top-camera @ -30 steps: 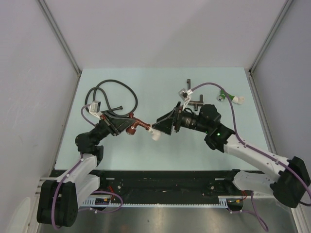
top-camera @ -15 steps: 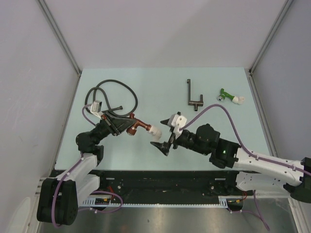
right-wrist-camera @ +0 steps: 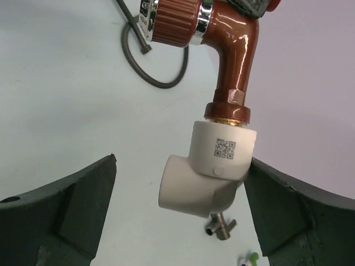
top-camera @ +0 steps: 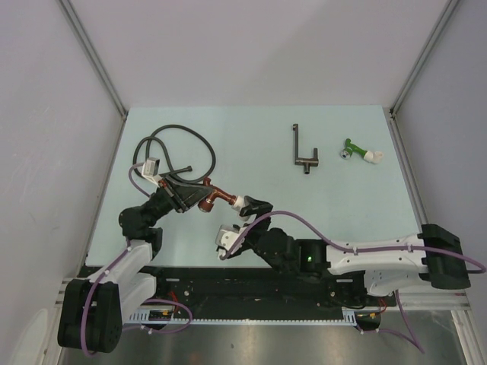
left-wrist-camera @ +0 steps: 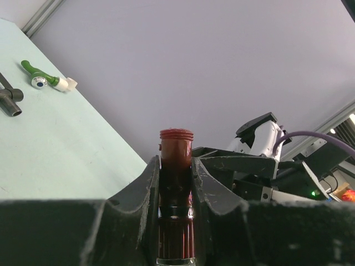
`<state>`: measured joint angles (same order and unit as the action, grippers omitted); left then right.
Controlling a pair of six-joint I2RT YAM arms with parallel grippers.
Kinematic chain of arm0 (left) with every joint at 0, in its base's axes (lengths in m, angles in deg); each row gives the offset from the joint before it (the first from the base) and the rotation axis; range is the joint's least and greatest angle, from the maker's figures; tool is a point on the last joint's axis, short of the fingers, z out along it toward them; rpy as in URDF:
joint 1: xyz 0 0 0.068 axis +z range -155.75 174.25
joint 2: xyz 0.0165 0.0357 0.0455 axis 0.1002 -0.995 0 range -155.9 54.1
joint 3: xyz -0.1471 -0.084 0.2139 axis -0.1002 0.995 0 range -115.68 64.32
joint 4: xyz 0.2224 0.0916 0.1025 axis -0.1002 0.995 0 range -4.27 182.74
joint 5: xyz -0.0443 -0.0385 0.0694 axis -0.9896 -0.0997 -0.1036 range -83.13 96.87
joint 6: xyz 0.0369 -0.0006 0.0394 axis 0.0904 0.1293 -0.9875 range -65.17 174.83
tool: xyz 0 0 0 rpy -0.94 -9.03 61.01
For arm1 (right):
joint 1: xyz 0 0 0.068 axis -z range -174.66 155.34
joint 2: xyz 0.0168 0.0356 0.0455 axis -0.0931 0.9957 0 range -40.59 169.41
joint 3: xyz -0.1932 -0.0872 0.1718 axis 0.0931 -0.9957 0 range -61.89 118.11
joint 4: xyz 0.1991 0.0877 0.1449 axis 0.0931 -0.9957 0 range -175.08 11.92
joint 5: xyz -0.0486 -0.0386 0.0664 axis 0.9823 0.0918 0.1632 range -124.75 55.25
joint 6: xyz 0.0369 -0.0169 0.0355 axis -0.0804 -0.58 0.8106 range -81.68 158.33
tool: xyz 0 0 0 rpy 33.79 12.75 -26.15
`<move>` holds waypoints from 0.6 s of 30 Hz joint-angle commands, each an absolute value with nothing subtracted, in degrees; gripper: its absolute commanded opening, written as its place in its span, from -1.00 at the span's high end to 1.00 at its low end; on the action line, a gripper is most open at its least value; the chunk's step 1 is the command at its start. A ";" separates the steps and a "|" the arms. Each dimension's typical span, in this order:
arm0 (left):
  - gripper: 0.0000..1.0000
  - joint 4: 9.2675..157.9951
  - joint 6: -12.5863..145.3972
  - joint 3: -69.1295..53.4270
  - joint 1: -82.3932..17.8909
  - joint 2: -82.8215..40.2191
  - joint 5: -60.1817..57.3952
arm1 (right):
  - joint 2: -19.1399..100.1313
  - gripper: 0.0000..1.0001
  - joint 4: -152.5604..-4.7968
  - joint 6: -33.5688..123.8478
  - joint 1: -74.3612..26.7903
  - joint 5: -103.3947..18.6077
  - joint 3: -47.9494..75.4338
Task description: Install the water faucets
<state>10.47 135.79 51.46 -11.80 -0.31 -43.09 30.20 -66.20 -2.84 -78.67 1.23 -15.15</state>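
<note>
My left gripper [top-camera: 199,196] is shut on the reddish-brown water faucet [top-camera: 213,199], and holds it above the table. Seen from the left wrist, its fingers clamp the faucet's body [left-wrist-camera: 176,166], and the threaded end points away. A white elbow fitting [top-camera: 237,203] sits on the faucet's spout. My right gripper [top-camera: 245,211] comes at it from the near side, open. In the right wrist view the elbow [right-wrist-camera: 213,166] hangs from the faucet [right-wrist-camera: 233,55] between the spread fingers [right-wrist-camera: 83,194], close to the right-hand one. The green faucet [top-camera: 354,149] lies at the far right.
A coiled black hose [top-camera: 179,148] lies at the far left, behind my left arm. A dark metal T-shaped pipe piece [top-camera: 303,148] lies at the far middle of the pale green table [top-camera: 304,198]. Grey walls close in both sides.
My right gripper has opened and let go of the white elbow. The right arm has swung from the faucet's right to its near side. The left gripper has kept still.
</note>
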 commanded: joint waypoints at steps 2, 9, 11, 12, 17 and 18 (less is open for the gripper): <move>1.00 -13.23 135.60 50.78 -11.90 0.23 -42.62 | 34.99 -0.92 -52.88 -14.05 -79.82 14.55 -14.61; 1.00 -13.32 135.69 50.69 -11.90 0.32 -42.61 | 37.81 -0.14 -48.29 -15.82 -79.82 14.65 -14.69; 1.00 -13.32 135.69 50.69 -11.90 0.32 -42.79 | 36.50 0.50 -49.16 -13.19 -79.65 12.80 -14.61; 1.00 -13.32 135.69 50.69 -11.90 0.32 -42.70 | 35.71 0.69 -49.95 -12.05 -79.56 11.84 -14.52; 1.00 -13.32 135.60 50.69 -11.90 0.32 -42.70 | 27.72 1.00 -62.68 4.43 -76.41 -3.08 -12.15; 1.00 -13.32 135.68 50.69 -11.90 0.32 -42.70 | 26.31 1.00 -64.27 7.79 -73.87 -6.77 -11.71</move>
<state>10.34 135.88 51.46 -11.73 -0.22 -43.11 33.13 -58.55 -6.51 -77.73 8.45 -15.15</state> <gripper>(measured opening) 0.263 0.536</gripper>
